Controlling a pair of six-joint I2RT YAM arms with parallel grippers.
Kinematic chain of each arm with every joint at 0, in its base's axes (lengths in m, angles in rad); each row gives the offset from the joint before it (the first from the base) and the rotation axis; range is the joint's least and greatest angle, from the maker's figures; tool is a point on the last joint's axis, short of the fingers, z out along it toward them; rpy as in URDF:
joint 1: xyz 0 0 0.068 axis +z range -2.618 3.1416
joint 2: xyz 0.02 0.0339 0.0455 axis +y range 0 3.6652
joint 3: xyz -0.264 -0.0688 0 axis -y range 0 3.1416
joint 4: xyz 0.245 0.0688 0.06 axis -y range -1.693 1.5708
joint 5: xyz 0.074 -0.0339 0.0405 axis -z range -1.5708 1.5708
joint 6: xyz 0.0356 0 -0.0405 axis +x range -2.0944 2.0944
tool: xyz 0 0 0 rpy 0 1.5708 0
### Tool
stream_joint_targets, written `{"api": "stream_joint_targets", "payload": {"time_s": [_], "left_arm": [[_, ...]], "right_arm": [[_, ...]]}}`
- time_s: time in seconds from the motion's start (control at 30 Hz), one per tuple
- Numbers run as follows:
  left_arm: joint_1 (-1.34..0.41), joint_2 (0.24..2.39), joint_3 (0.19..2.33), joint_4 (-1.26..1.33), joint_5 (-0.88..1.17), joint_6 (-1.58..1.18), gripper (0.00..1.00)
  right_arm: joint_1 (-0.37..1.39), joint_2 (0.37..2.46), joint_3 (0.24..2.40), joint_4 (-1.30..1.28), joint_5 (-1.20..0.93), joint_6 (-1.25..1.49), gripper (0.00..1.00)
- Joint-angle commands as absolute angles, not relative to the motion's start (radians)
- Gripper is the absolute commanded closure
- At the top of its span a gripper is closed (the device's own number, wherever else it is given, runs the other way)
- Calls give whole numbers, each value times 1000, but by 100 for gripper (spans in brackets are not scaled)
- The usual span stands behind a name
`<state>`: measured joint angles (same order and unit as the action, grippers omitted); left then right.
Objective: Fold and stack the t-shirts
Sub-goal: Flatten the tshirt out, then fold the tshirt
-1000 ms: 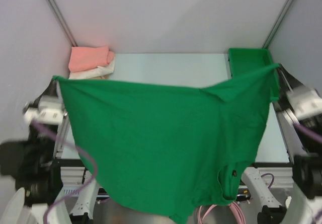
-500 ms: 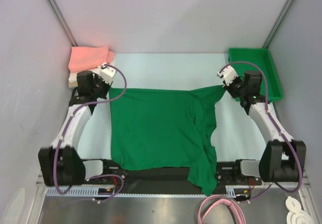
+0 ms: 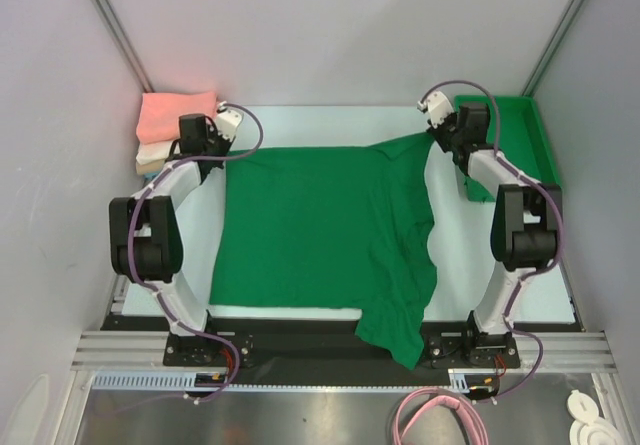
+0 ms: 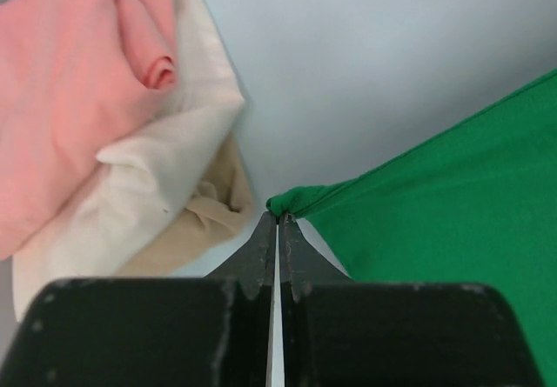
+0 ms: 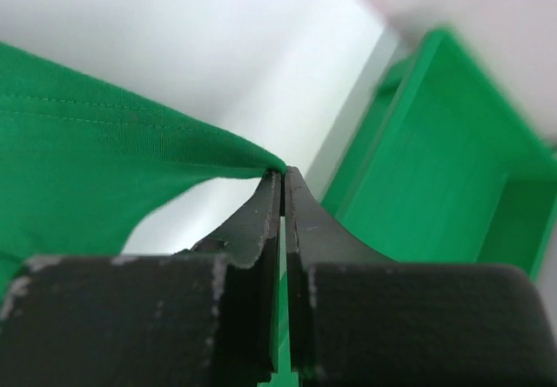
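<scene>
- Green t-shirt (image 3: 320, 230) lies spread over the table (image 3: 330, 125), mostly flat; its near right part is bunched and droops over the table's near edge.
- Left gripper (image 4: 278, 219) is pressed together on the shirt's far left corner, low over the table (cloth pinched right at the fingertips).
- Right gripper (image 5: 283, 174) is likewise clamped, pinching the shirt's far right corner, which is pulled to a point just beside the green bin (image 5: 426, 170).
- Far left corner of the table holds a folded stack: salmon pink t-shirt (image 4: 61, 83) on top, white t-shirt (image 4: 148, 170) under it, then a tan t-shirt (image 4: 196, 222), blue cloth lowest; the stack is near the left gripper and apart from the green cloth.
</scene>
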<state>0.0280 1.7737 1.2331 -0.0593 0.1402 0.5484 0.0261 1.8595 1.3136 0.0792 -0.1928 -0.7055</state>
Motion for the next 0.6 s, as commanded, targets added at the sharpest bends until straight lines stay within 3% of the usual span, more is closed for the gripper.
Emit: {"api": "stream_joint_targets", "payload": {"time_s": [0.0,0.3,0.57], "left_arm": [[37,1809,1285,51,22,540,99],[37,1951,1413,84,-78,552,100],[11,1945,1425,95,-23,532,99]], "right_arm": [[29,1977,1483,163,-124,-673,100],[51,2224,1750,146,-51,-675,100],[51,2102,1600,179,-72,-675,100]]}}
